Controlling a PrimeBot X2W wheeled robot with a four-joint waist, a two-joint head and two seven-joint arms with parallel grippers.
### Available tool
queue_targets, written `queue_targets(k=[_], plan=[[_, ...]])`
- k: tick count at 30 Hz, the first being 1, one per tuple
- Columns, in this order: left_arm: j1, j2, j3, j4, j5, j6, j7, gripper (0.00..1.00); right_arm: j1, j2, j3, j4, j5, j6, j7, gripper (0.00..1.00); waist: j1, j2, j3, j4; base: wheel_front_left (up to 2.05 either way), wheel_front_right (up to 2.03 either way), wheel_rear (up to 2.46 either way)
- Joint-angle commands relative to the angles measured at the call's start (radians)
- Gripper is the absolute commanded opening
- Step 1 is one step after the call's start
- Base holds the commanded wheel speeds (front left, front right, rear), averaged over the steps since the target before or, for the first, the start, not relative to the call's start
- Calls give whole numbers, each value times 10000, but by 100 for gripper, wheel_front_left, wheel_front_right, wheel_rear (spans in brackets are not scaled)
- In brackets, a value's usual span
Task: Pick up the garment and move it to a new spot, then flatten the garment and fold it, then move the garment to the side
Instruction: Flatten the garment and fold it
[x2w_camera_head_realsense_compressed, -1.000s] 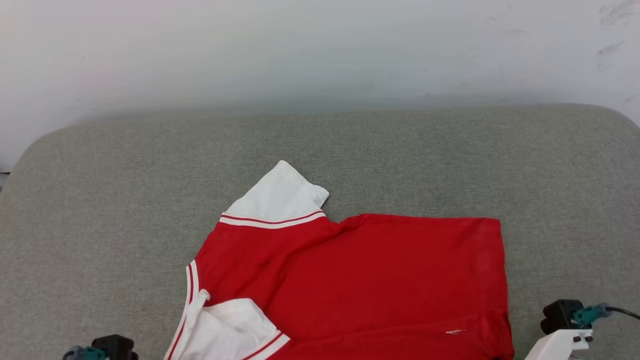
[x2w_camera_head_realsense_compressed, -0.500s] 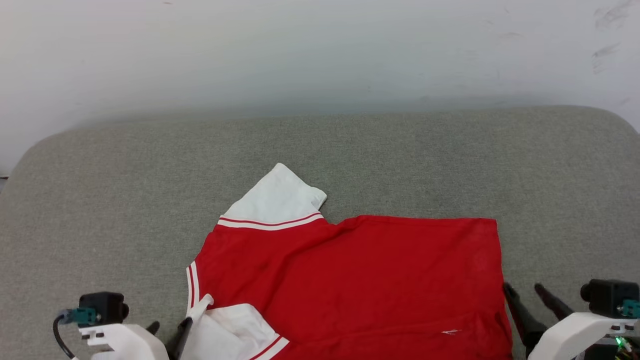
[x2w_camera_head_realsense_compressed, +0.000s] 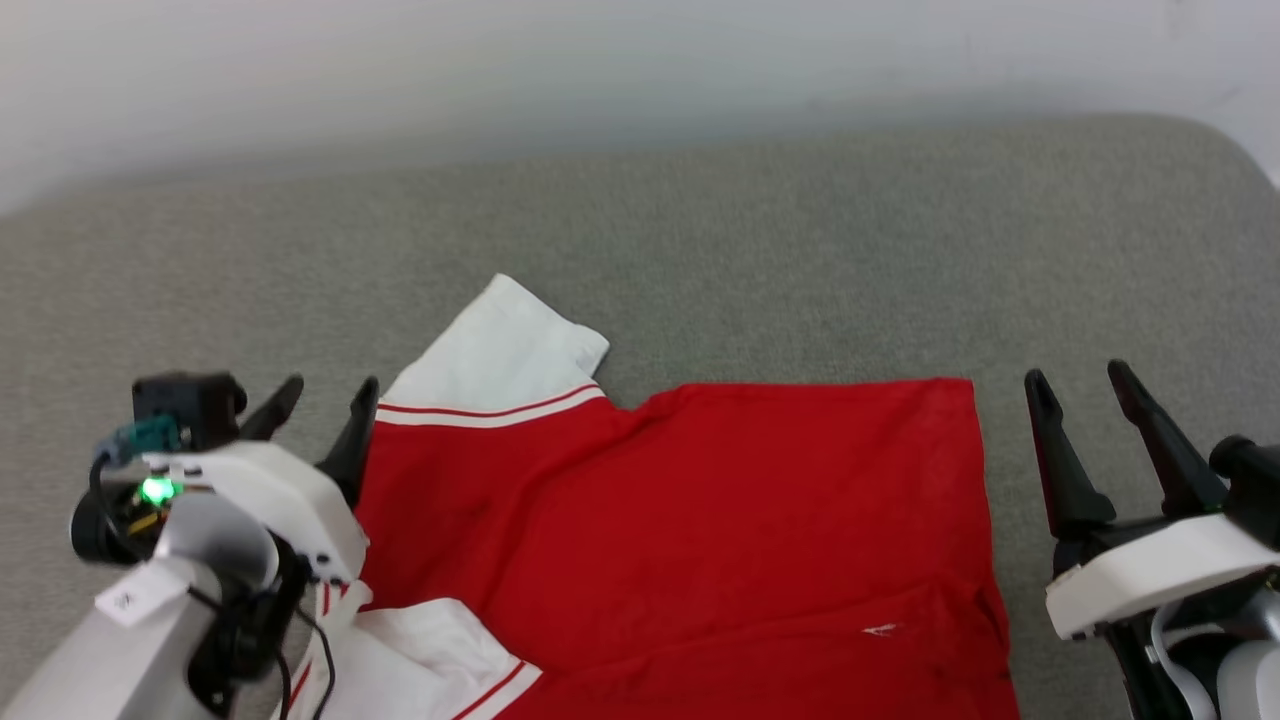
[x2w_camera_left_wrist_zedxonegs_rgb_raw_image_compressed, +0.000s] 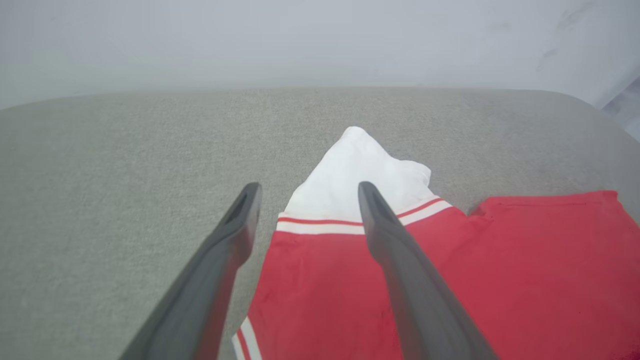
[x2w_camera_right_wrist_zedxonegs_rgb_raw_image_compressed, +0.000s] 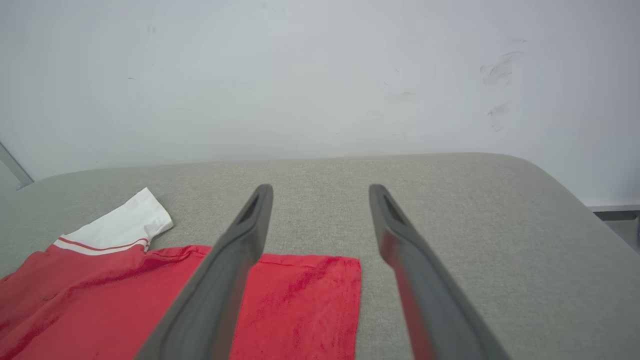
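Both grippers had been brought up since a second earlier, jaws spread wide and empty: left gripper (x2w_camera_head_realsense_compressed: 332, 385) at the sleeve end of the red shirt (x2w_camera_head_realsense_compressed: 700, 520), right gripper (x2w_camera_head_realsense_compressed: 1075, 372) just off its hem. The garment was laid flat on the grey cushion (x2w_camera_head_realsense_compressed: 700, 250) (folding and moving aside apparently remained); its near edge was cut off.

Head downward, wrists low; shared garment (x2w_camera_head_realsense_compressed: 700, 540)

I cannot read any words or numbers here. A little white sticker (x2w_camera_head_realsense_compressed: 126, 598) sits on my left arm (x2w_camera_head_realsense_compressed: 60, 672). It has a dark mark on it, but the mark is too small to read. The red shirt (x2w_camera_head_realsense_compressed: 700, 520) has a tiny white mark (x2w_camera_head_realsense_compressed: 880, 630) low down, too small to read too.
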Motion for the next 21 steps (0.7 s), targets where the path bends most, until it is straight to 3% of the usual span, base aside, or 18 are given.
queue_targets(k=[1,9,16,21], plan=[[-492,-33,-35,215,160,-133,-46,100,-270,104,119,-152,-20,-8,-10,100,-1,0,709,-382,0,0,0],[-3000,-204,-324,1410,235,-1160,875,100,-1150,236,225,-212,-205,-8,-325,100,-1,0,2085,-1025,0,0,0],[-4668,159,-608,2725,-431,-2183,3198,100,-1550,426,557,269,-82,-8,-717,100,-1,0,2783,-1654,0,0,0],[-5460,438,-760,3421,-943,-2515,4984,100,-1761,513,741,667,114,-8,-1029,100,-1,0,3102,-2074,0,0,0]])
